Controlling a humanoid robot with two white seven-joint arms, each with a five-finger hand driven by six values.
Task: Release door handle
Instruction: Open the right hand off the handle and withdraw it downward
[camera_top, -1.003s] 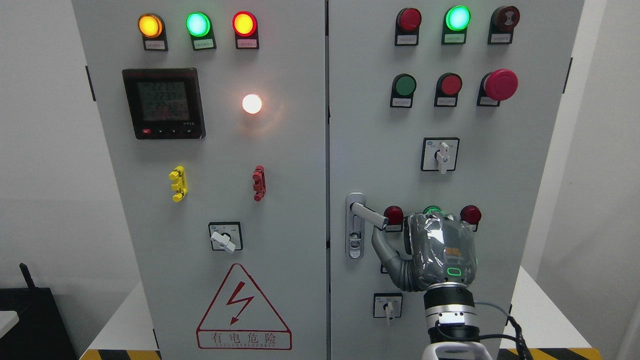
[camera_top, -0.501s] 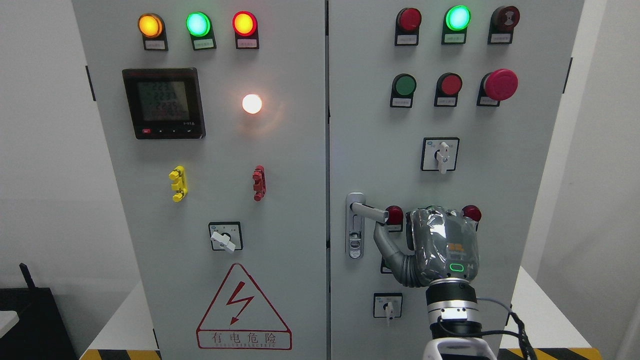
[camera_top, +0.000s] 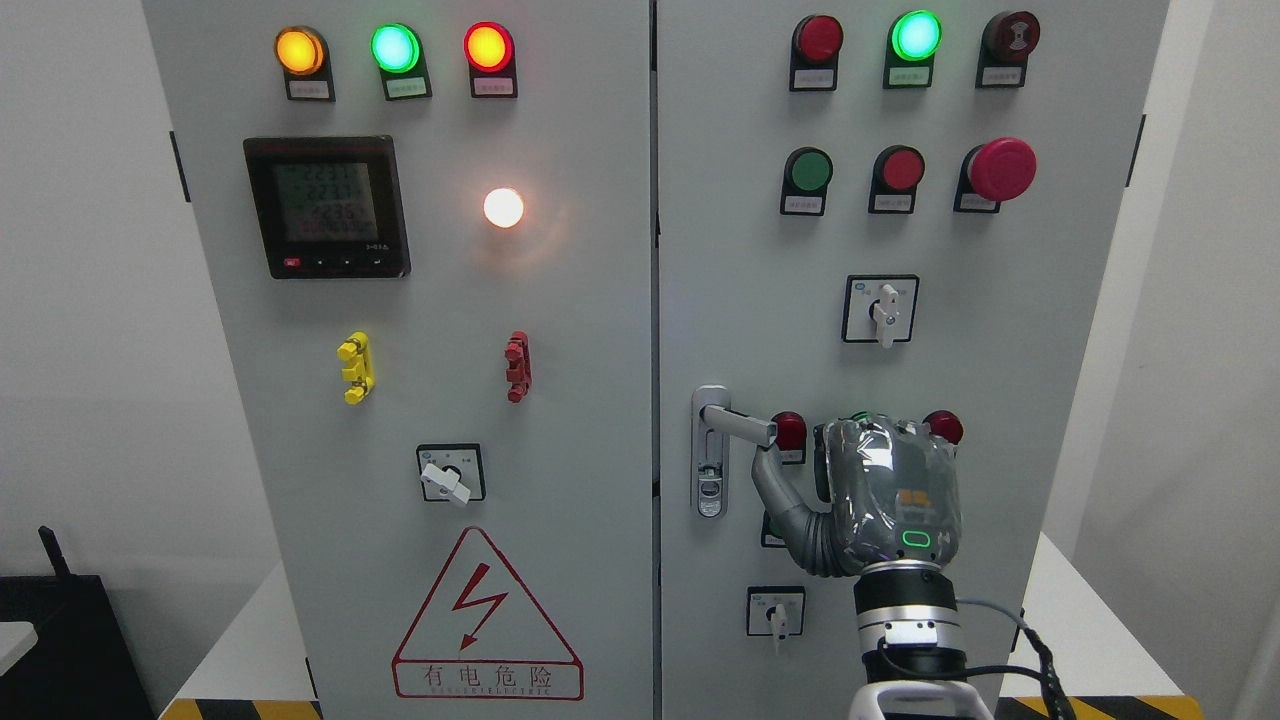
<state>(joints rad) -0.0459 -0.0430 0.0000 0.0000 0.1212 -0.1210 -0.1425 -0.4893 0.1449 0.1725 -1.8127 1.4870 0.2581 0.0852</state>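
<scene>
The grey metal electrical cabinet (camera_top: 560, 300) with two doors fills the head view, and its silver lever door handle (camera_top: 738, 424) sits at the left edge of the right-hand door, just right of the seam between the doors; the lever juts rightward and slightly downward from its upright silver backplate (camera_top: 709, 452); the robot's right hand (camera_top: 880, 495), a grey plastic-wrapped shell with a small green light on its back, rises from the bottom edge just right of the handle; its grey ribbed thumb (camera_top: 780, 495) stretches up and left, the tip lying directly under the free end of the lever, touching it or very nearly so; the other fingers are hidden behind the back of the hand, so whether they are curled or spread cannot be told, and no grasp around the lever shows; a red round indicator lamp (camera_top: 789, 430) sits just right of the handle's tip; a small rotary selector switch (camera_top: 775, 612) lies below the handle; a red-outlined triangular lightning warning sign (camera_top: 487, 618) is on the door left of the handle.
</scene>
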